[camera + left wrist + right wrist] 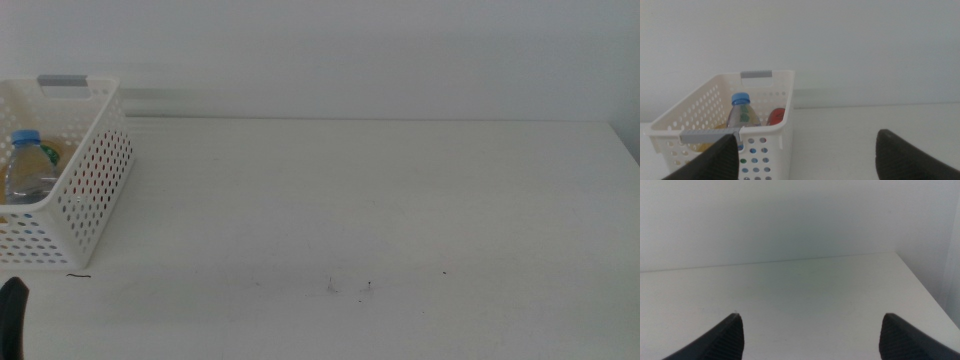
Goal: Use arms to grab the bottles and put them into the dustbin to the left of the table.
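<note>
- The water bottle [742,114], clear with a blue cap, stands upright inside the dustbin [775,131]; its long axis is vertical and the cap reaches about rim height.
- Just beside it, on the side toward the table's centre, the red soda can [775,116] shows above the rim in the left wrist view, also inside the bin.
- Something yellow-orange [52,152] lies behind the water bottle in the middle view, likely the yellow-liquid bottle; too little shows to tell its pose.
- The dustbin sits at the far left of the table [380,200], its grey handle bar [63,82] on the far end wall.
- No bottle shows on the tabletop in any view, so the task looks finished, with nothing left to grab.
- The left gripper [805,155] is the nearer tool: it sits just off the bin's near end, level with the lower wall, and the bottles lie ahead of it and toward the left. Its jaws stand wide apart and hold nothing. In the middle view only a dark tip [12,318] shows at the near left corner.
- The right gripper [810,335] is well apart from the bin, facing bare table toward the far right corner, jaws spread and empty.
- Any coming move is likely a retreat; the left arm should stay clear of the bin's near wall.
</note>
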Available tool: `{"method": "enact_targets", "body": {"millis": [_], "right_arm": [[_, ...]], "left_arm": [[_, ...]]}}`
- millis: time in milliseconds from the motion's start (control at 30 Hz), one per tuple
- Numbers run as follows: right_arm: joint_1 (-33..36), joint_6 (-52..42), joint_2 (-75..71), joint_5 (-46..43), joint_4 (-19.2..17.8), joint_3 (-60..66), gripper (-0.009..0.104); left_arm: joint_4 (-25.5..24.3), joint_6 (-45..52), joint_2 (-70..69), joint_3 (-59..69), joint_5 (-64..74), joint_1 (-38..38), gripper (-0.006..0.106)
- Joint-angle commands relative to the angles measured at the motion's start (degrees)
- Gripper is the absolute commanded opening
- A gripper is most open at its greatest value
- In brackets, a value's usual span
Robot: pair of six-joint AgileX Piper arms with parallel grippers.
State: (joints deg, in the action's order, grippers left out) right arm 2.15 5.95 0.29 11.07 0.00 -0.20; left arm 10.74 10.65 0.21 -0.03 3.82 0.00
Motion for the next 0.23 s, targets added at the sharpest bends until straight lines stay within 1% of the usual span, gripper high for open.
{"method": "enact_targets", "body": {"millis": [0, 200], "right_arm": [[-0.48, -0.47, -0.29, -0.74, -0.92, 0.20, 0.090], [-0.48, -0.47, -0.29, -0.74, -0.92, 0.20, 0.090]], "left_arm": [[0.30, -0.06, -0.21, 0.03, -1.46, 0.00, 0.093], [0.30, -0.06, -0.21, 0.03, -1.90, 0.00, 0.093]]}}
